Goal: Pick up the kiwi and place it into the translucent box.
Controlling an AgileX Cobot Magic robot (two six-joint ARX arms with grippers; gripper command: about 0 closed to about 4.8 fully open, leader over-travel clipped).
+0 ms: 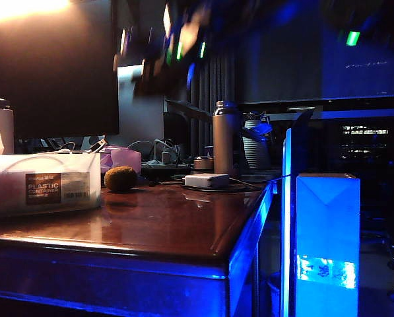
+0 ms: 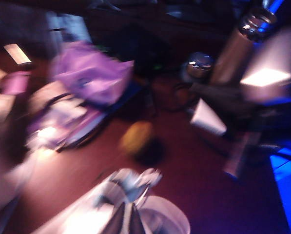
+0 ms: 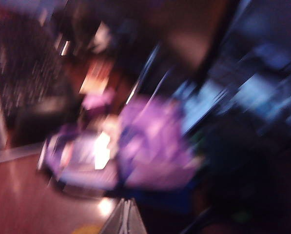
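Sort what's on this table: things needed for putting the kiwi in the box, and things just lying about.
For the job:
kiwi
clear plastic box

Just lying about:
steel flask
white adapter
pink bag

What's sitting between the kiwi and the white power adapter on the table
Nothing stands there: in the exterior view, only bare glossy tabletop separates the kiwi from the white adapter. Cables and clutter lie farther back, behind that stretch.
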